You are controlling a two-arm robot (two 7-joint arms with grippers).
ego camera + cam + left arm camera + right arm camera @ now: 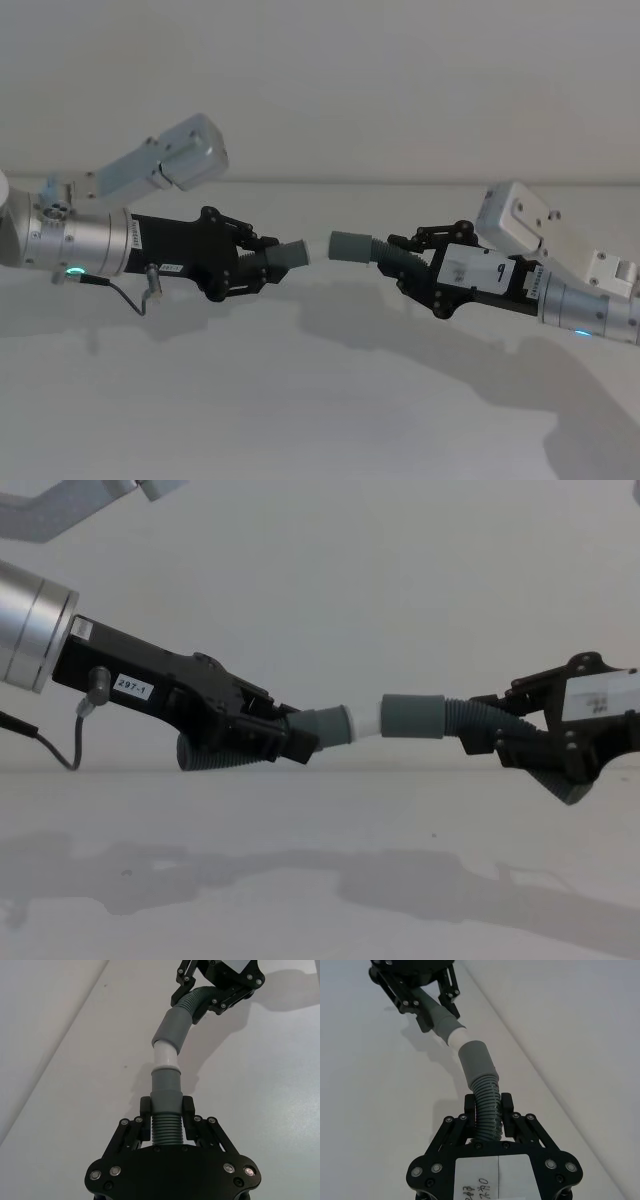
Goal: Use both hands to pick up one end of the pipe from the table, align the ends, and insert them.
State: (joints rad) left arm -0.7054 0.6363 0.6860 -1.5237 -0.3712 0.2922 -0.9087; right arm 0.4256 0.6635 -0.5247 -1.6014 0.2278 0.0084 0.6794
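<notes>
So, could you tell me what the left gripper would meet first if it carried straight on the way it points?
Probably the grey socket held by the right gripper: the left gripper carries the whitish tip right at its mouth.

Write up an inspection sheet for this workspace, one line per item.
Surface: white table, bare, carrying only the arms' shadows.
Job's things: two grey pipe pieces held in the air. The left piece ends in a whitish tip; the right piece ends in a grey socket. The tip sits at the socket's mouth, barely in; the pieces meet at a slight angle in the left wrist view.
Clutter: nothing seen.
Grippers: left gripper shut on the left piece's ribbed part; right gripper shut on the right piece's ribbed part.
Cables: thin black cable looping under the left wrist.
Surroundings: plain pale wall behind the table.
</notes>
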